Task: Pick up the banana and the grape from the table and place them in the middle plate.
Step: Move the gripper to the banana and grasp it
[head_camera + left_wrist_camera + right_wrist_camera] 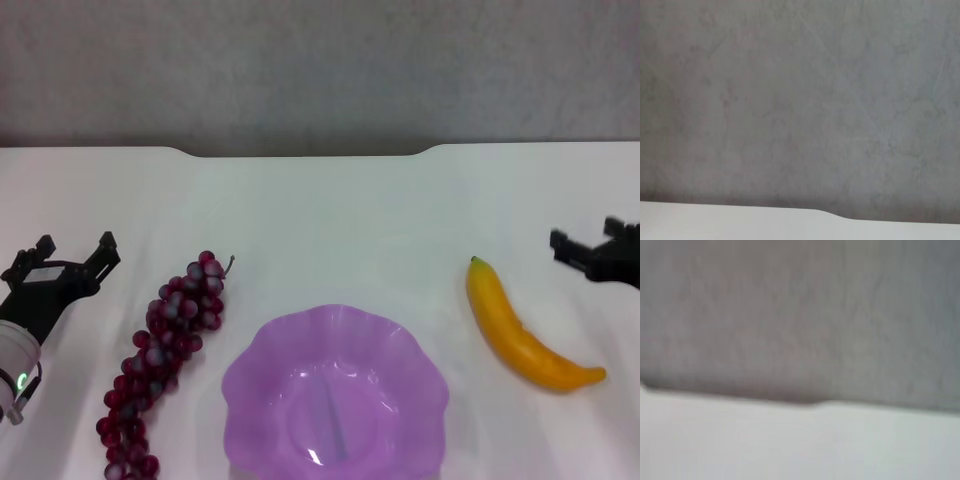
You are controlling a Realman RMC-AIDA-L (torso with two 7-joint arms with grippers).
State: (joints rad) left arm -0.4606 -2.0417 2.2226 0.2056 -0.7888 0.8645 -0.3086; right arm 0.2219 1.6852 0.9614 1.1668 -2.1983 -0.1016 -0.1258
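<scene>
Grey wall point(320, 70) behind the work surface

It is plain, faintly mottled, evenly lit, and fills the far background.

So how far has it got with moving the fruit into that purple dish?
Nothing is done yet: the purple plate holds no fruit. The grape bunch lies on the table to its left, the banana to its right. The left gripper and right gripper are open, holding nothing. Both moves remain.

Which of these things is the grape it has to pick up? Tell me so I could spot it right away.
Start at the purple scalloped middle plate at the near edge of the white table. On the plate's left, toward the left gripper, lies the grape: a long bunch of small dark red-purple balls. The only other fruit is the smooth yellow banana on the right.
</scene>
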